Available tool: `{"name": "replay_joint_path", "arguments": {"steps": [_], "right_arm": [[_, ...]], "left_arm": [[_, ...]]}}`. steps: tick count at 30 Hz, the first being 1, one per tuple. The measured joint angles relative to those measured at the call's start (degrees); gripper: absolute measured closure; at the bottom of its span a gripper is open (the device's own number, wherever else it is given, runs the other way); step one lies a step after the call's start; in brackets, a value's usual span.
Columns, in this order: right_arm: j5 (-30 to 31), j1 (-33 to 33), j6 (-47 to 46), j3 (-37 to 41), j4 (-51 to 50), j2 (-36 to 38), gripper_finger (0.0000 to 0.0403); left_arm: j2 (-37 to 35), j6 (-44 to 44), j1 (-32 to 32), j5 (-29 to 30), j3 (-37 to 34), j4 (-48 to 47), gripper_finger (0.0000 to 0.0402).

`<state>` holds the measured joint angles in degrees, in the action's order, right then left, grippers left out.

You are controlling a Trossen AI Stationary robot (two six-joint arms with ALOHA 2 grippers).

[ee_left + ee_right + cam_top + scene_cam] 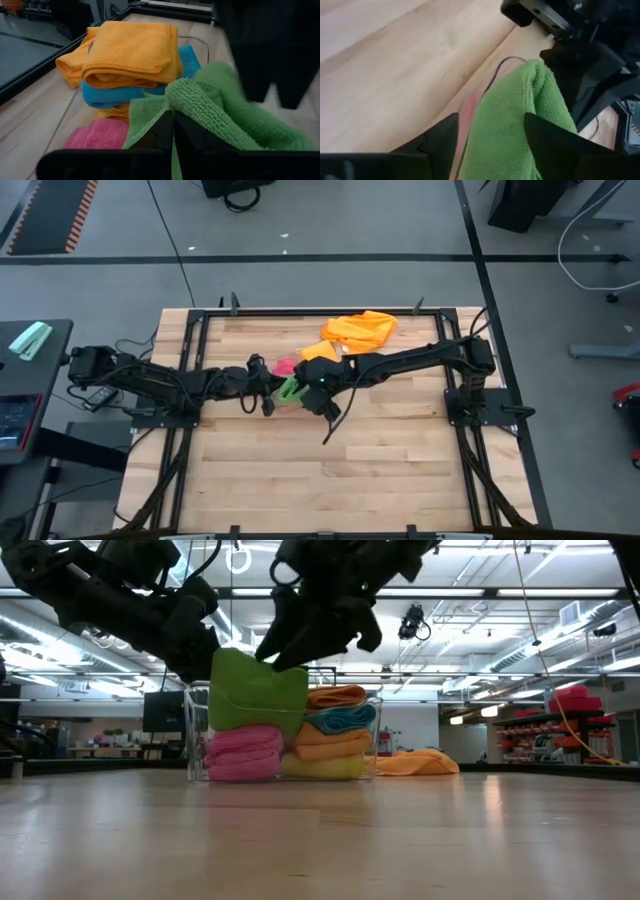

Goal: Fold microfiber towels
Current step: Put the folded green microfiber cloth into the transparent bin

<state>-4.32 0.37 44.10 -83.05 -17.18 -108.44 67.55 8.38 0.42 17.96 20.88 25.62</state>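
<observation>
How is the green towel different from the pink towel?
The green towel is held up by the left pincer, shut on its edge, while the pink towel lies at the bottom of the clear bin. The green towel sits on top, bunched loosely; the pink towel is folded neatly under it. Both are soft, fuzzy cloths.

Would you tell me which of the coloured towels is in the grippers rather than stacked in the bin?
The green towel: the left gripper is shut on its edge above the clear bin, while the pink, orange, blue and yellow ones lie folded inside.
</observation>
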Motion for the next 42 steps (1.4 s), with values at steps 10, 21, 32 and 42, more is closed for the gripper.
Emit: {"name": "replay_joint_path", "arguments": {"steps": [10, 21, 32, 42], "right_arm": [[6.3, 0.8, 4.1, 0.0, 5.3, -0.7, 0.0078], [4.8, -3.0, -1.8, 0.0, 3.0, -0.7, 0.0071], [0.9, -5.3, -2.8, 0.0, 3.2, -4.8, 0.0124], [-5.1, -6.7, -6.7, 0.0, 3.7, -4.8, 0.0316]], "left_arm": [[0.0, 0.0, -0.4, -0.2, 0.0, -0.2, 0.0394], [0.0, 0.1, -0.7, -3.0, 0.0, 0.2, 0.0384], [0.0, -0.1, -0.7, -3.2, 0.0, 0.3, 0.0377], [-0.1, -1.7, -0.6, -3.2, 0.0, 0.8, 0.0393]]}}
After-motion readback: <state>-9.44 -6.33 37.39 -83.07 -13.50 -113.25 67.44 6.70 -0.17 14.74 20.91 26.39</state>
